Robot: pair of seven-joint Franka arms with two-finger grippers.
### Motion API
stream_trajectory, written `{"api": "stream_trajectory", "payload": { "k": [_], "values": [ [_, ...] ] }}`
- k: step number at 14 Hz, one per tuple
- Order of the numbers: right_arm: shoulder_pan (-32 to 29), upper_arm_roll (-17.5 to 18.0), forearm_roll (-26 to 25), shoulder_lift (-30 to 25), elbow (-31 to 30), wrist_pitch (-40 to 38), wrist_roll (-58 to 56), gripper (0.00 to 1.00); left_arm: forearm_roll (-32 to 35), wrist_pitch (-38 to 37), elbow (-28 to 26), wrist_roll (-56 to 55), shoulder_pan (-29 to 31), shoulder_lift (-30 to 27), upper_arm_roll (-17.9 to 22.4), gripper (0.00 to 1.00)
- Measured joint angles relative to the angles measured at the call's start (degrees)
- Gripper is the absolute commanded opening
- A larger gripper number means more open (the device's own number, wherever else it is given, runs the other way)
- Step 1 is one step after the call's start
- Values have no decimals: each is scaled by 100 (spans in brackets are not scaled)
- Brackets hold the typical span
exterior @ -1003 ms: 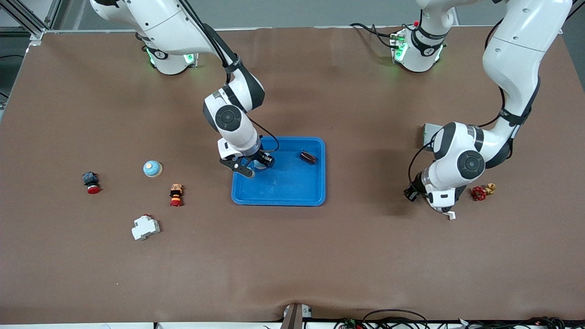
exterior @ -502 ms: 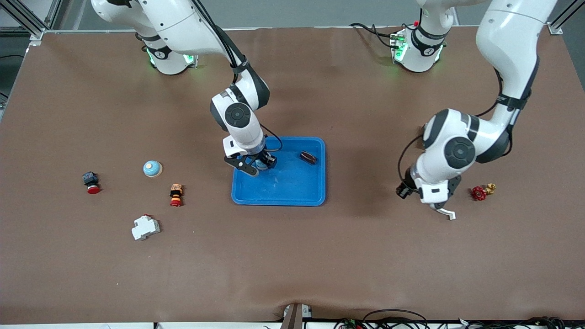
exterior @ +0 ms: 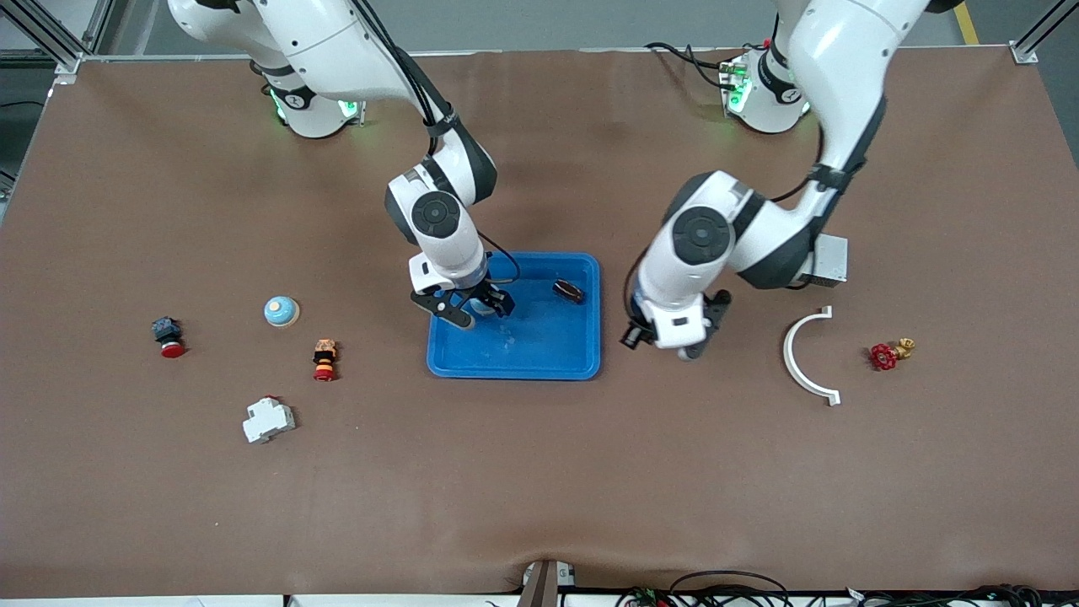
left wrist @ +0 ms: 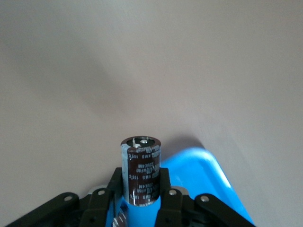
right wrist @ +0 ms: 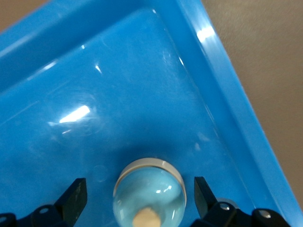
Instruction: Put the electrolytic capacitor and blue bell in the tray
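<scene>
The right wrist view shows a glossy blue bell [right wrist: 149, 191] on the floor of the blue plastic tray [exterior: 582, 354], near its raised rim, between the right gripper's [exterior: 472, 308] spread fingers [right wrist: 75, 196]. The left gripper [exterior: 687, 346] hangs over bare brown tabletop just beside the tray, clamped on a dark cylindrical capacitor [left wrist: 140, 170]. A second capacitor [exterior: 568, 291] lies in the tray.
</scene>
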Motion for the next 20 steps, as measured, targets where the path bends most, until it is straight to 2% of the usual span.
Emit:
{"api": "stream_trajectory", "payload": {
  "k": [4,7,9,11,12,13,14,15,18,20],
  "values": [
    [-247,-148,-296,-558,746,-1682,-407,100,0,1,668,-118,-734,693,63,0],
    [-530,-322,-718,-994,676,-2132,-1091,100,0,12,977,-129,-1267,1126,390,0],
    [-791,-428,-1080,-1219,349,-2127,-1739,100,0,74,1029,-129,-1448,1320,553,3],
    [-1267,-478,-1158,-1443,-86,-1805,-2639,100,0,223,1056,-129,-1461,1438,611,19],
    [-1557,-494,-1164,-1566,-415,-1388,-3149,100,0,285,1066,-129,-1458,1465,631,25],
    [-1877,-504,-1169,-1669,-813,-844,-3668,100,0,322,1072,-129,-1456,1473,649,36],
    [-2190,-508,-1174,-1723,-1179,-360,-4148,100,0,335,1081,-128,-1454,1474,663,59],
    [-2492,-511,-1176,-1734,-1452,-25,-4591,100,0,363,1092,-128,-1452,1476,670,100],
    [-3179,-507,-1177,-1736,-1738,194,-5525,100,1,445,1178,-122,-1452,1475,674,100],
    [-3311,-495,-1177,-1736,-1816,193,-5630,100,30,451,1284,-72,-1429,1445,691,100]
  ]
}}
